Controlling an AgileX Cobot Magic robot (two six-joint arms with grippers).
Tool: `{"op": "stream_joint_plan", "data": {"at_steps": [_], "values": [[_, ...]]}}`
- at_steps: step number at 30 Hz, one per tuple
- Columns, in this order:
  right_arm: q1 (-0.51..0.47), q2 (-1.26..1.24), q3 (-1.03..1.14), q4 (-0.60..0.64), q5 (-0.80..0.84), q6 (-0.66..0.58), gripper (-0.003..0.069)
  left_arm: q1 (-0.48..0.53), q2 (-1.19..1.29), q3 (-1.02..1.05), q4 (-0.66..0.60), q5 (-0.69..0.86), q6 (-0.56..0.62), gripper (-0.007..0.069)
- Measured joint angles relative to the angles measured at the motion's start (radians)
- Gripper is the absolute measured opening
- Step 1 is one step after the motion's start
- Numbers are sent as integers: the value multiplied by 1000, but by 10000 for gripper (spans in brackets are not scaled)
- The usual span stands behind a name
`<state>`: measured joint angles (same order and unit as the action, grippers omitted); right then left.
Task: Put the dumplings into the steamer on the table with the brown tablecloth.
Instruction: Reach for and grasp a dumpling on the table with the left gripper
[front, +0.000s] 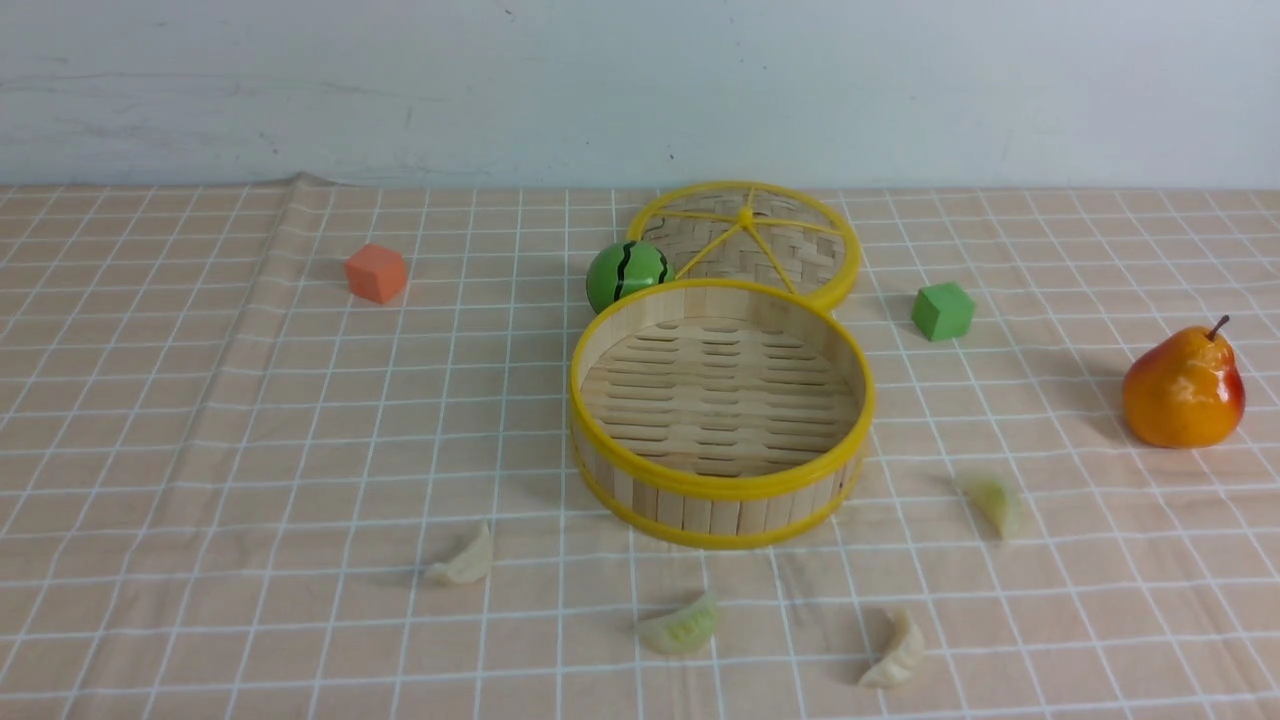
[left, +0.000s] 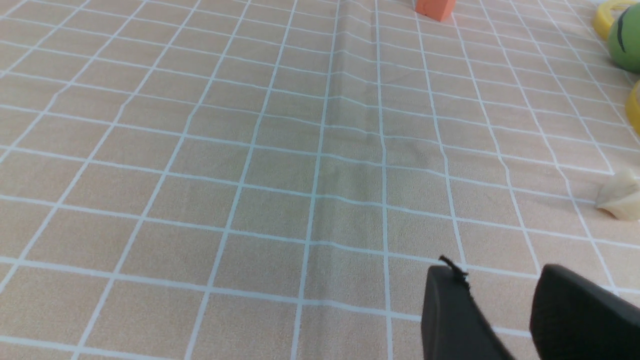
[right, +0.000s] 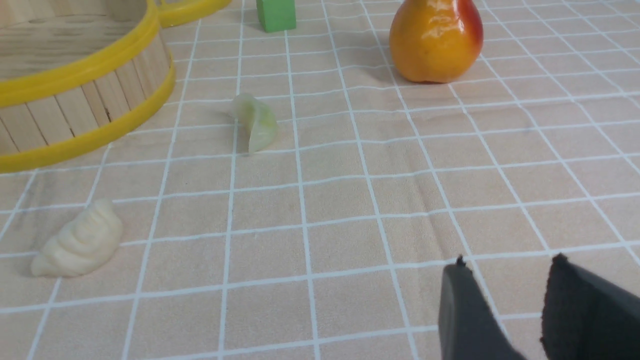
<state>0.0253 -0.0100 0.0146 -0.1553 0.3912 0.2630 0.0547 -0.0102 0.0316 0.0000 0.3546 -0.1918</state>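
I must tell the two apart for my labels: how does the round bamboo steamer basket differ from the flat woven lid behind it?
The round bamboo steamer basket has a wall of upright strips; the flat woven lid has only a rim. The basket's floor is slatted; the lid is woven with yellow spokes. The basket stands nearer and hides part of the lid. Both are round with yellow rims.
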Motion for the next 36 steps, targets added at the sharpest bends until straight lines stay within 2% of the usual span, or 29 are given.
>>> {"op": "stream_joint_plan", "data": {"at_steps": [11,15,17,19,21,22,23,24,26,29,34,36], "values": [[0,0,0,86,-1,0,240,0,0,0,0,1,0,238],[0,0,0,93,-2,0,240,0,0,0,-63,-8,-24,238],[0,0,0,113,-4,3,240,0,0,0,-129,-23,-66,238],[0,0,0,188,-6,35,240,0,0,0,-276,-43,-150,238],[0,0,0,331,-6,123,240,0,0,0,-459,-58,-285,238],[0,0,0,473,0,193,240,0,0,0,-583,-65,-367,238],[0,0,1,494,1,205,240,0,0,0,-603,-65,-380,238],[0,0,3,634,11,292,240,0,0,0,-734,-69,-460,238],[0,0,7,773,16,355,240,0,0,0,-826,-74,-507,238],[0,0,9,830,18,365,240,0,0,0,-874,-89,-526,238],[0,0,9,813,-1,321,240,0,0,-3,-928,-91,-521,238],[0,0,-1,811,7,226,240,0,0,-47,-927,-60,-418,238]]}}
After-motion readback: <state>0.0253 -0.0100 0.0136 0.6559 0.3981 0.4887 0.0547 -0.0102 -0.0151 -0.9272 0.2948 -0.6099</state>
